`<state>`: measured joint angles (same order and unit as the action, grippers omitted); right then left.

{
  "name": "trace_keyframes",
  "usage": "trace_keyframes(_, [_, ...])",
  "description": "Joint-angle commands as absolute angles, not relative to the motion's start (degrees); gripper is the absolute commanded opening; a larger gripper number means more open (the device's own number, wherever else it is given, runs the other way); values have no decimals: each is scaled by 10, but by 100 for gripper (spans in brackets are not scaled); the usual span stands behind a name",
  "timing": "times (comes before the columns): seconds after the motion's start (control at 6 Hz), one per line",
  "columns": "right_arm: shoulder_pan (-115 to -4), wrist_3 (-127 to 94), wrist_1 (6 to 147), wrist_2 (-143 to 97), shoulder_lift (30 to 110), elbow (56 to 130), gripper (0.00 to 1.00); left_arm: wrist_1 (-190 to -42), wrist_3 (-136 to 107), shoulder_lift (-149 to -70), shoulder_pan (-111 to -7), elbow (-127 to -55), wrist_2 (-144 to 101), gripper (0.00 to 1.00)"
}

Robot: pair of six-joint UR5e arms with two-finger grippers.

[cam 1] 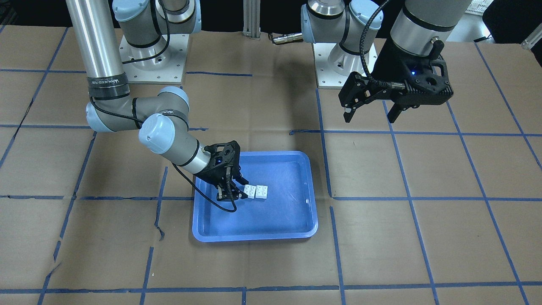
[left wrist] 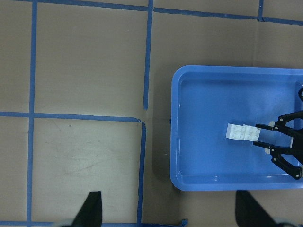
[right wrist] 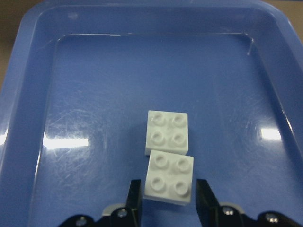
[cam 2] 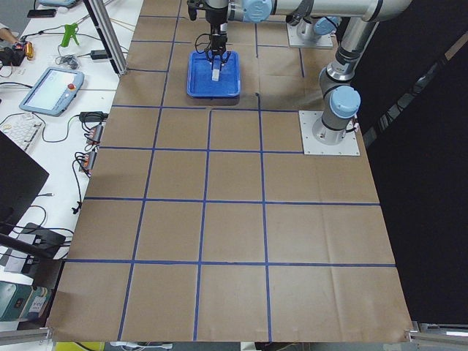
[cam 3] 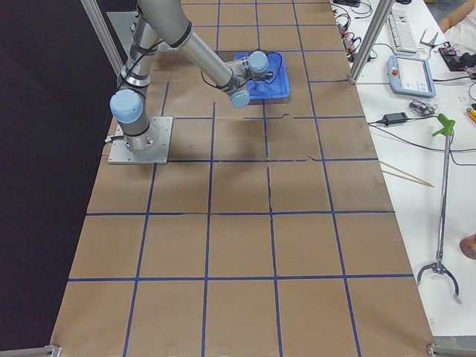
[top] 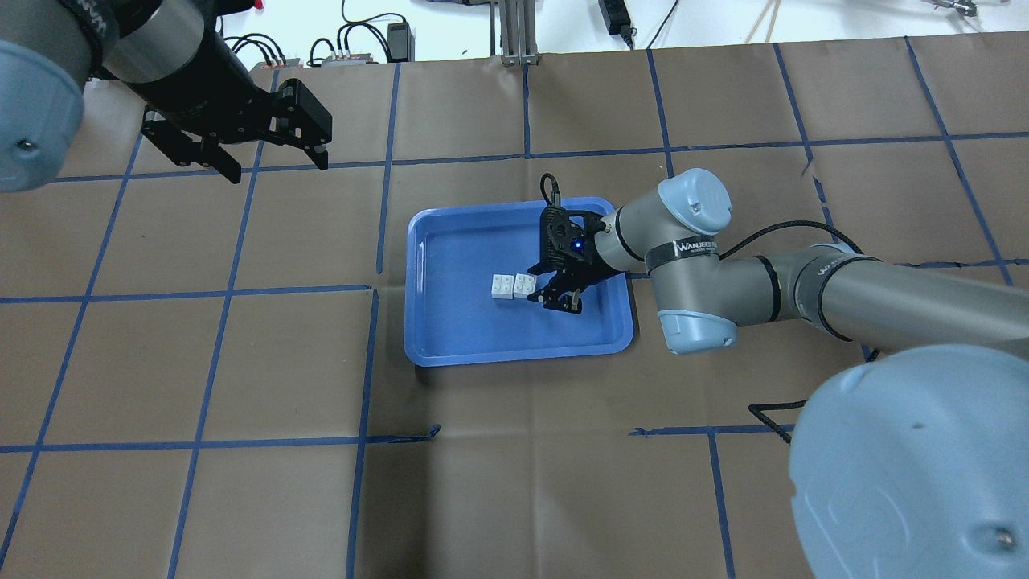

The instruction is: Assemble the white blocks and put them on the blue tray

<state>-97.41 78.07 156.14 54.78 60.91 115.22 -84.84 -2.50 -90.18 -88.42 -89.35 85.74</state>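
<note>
Seating the white blocks (right wrist: 166, 132) appears to be the current step: both lie side by side, studs up, in the blue tray (right wrist: 28, 118). The right tool (right wrist: 168, 189) straddles the nearer block; it is opening, not gripping. The left tool (top: 277, 170) hangs open, well apart. Stacking would require stud alignment.

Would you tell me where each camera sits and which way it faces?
Front-facing: across the table, facing the robot; left gripper and right gripper show.
Overhead: behind the shoulders, looking forward and down; right gripper over the tray.
Exterior left: left table end; left arm near.
Exterior right: right end; right arm near.
Left wrist: high, looking down on the tray; own fingertips show.
Right wrist: low in the tray, on the blocks; own fingers show.
Shared: both wrist views show blocks and right gripper.
</note>
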Motion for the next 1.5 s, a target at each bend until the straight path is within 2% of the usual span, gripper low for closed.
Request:
trace_keyframes(0.0, [-975,780,1562,548,609,1152,51,-848,-25,-902,-884,-892,858,99])
trace_keyframes(0.17, [-974,780,1562,548,609,1152,53,-848,-25,-901,-884,-892,858,99])
trace_keyframes(0.33, [-974,779,1563,548,609,1151,100,-848,-25,-901,-884,-893,859,99])
trace_keyframes(0.67, [-966,773,1551,555,639,1134,100,-849,-25,-900,-885,-893,859,99])
trace_keyframes(1.0, [-955,763,1383,598,705,1088,100,-849,-26,-899,-885,-894,859,99])
trace_keyframes(1.33, [-911,751,1160,650,765,1005,100,-849,-28,-900,-886,-895,858,99])
